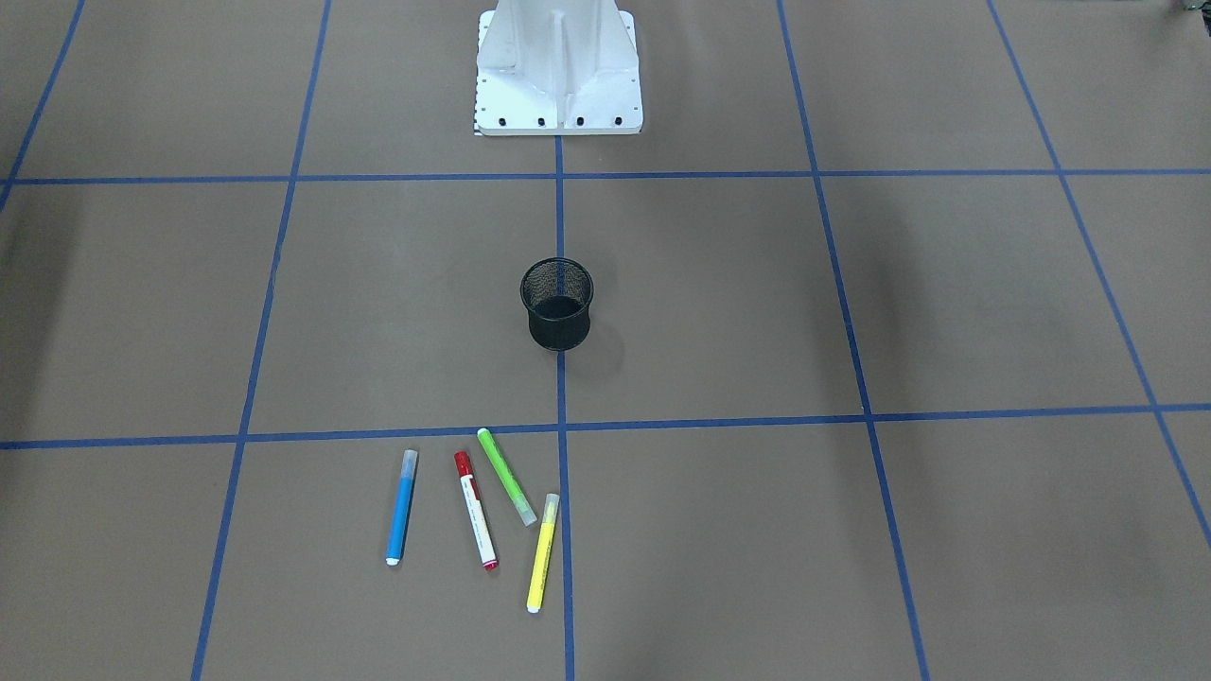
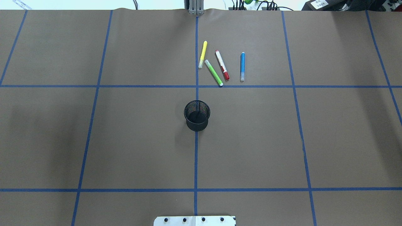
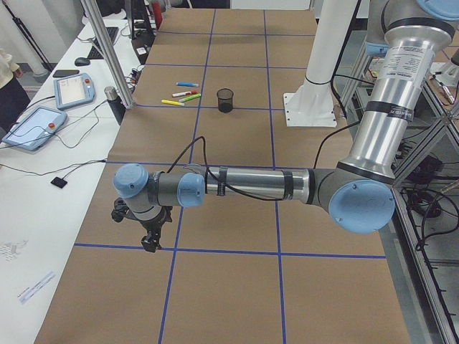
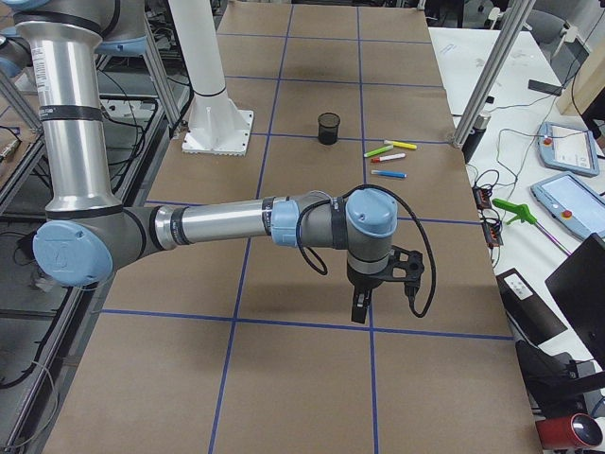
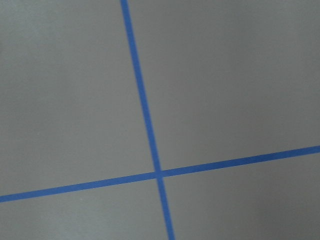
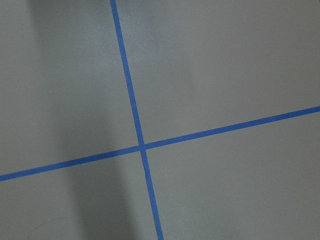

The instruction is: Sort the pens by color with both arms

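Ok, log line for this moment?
blue pen, red-capped pen, green pen, yellow pen: lying together, unsorted | mesh cup: no pens inside | left gripper: far from pens, state unclear | right gripper: same

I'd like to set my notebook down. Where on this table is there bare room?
Bare paper lies in the squares either side of the black mesh cup, and between it and the white base. The far square holding the yellow pen, green pen, red-capped pen and blue pen is crowded.

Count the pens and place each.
4, clustered beyond the mesh cup: yellow pen nearest the centre tape line, then green pen, red-capped pen, blue pen outermost. None appears hidden.
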Robot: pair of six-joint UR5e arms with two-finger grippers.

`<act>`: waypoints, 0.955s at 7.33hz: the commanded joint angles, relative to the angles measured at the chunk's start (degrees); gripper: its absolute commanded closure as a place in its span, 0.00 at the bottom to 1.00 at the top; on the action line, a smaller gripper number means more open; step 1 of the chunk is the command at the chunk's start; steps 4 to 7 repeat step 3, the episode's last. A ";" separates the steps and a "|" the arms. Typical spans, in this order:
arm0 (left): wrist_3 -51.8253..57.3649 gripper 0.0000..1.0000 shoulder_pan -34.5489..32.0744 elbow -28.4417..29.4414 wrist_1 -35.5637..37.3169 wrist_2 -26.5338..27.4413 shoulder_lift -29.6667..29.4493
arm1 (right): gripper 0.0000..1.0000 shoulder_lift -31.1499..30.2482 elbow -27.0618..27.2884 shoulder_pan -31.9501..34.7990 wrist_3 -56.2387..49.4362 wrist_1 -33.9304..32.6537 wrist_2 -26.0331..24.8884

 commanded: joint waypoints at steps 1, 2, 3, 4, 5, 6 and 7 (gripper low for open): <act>0.35 0.01 -0.88 -5.01 0.83 -0.71 3.33 | 0.00 0.01 -0.26 -0.17 -0.10 0.10 -0.37; 0.35 0.01 -0.88 -5.64 0.92 -0.71 3.70 | 0.00 0.01 -0.26 -0.18 -0.10 0.11 -0.46; 0.35 0.01 -0.88 -5.73 0.92 -0.71 3.70 | 0.00 0.10 -0.34 -0.18 -0.10 0.11 -0.46; 0.35 0.01 -0.88 -5.73 0.92 -0.71 3.70 | 0.00 0.10 -0.34 -0.18 -0.10 0.11 -0.46; 0.35 0.01 -0.88 -5.73 0.92 -0.71 3.70 | 0.00 0.10 -0.34 -0.18 -0.10 0.11 -0.46; 0.35 0.01 -0.88 -5.73 0.92 -0.71 3.70 | 0.00 0.10 -0.34 -0.18 -0.10 0.11 -0.46; 0.35 0.01 -0.88 -5.73 0.92 -0.71 3.70 | 0.00 0.10 -0.34 -0.18 -0.10 0.11 -0.46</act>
